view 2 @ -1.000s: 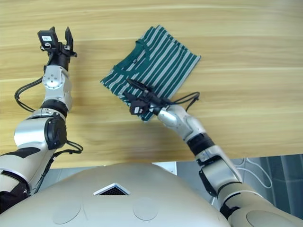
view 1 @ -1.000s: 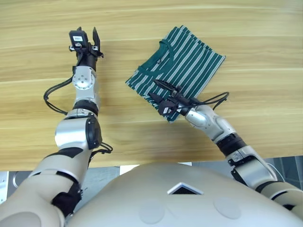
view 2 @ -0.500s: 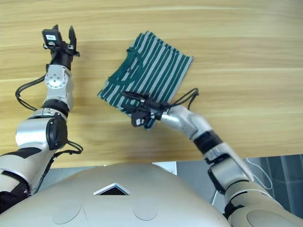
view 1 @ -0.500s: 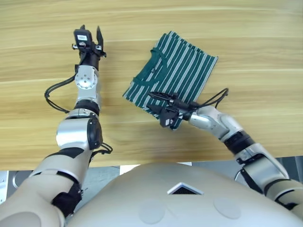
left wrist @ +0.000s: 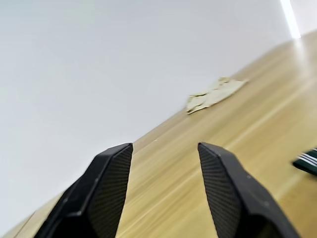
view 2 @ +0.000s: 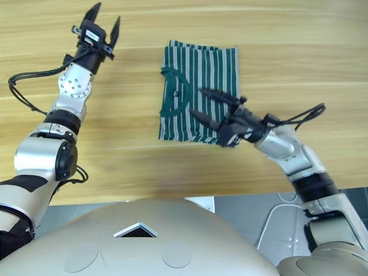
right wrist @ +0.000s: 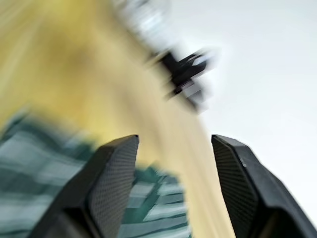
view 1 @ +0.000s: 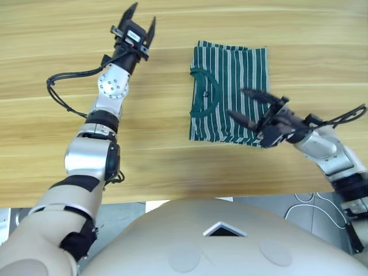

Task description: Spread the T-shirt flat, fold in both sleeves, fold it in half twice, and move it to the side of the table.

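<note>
Right gripper [view 1: 237,102] is positioned over the lower right part of the T-shirt [view 1: 227,75], fingers spread and pinching nothing. The T-shirt, green with pale stripes, lies folded into a flat rectangle on the wooden table [view 1: 52,86], right of centre in the head-camera frame, collar on its left side. Left gripper [view 1: 142,14] is at the upper left, well apart from the T-shirt, fingers likewise spread. A crumpled pale cloth [left wrist: 214,93] lies far off on the table.

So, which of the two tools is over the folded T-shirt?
The right tool, open, is over the near right corner of the striped T-shirt. The left tool, open too, is over the wooden table, off to the shirt's left.
</note>
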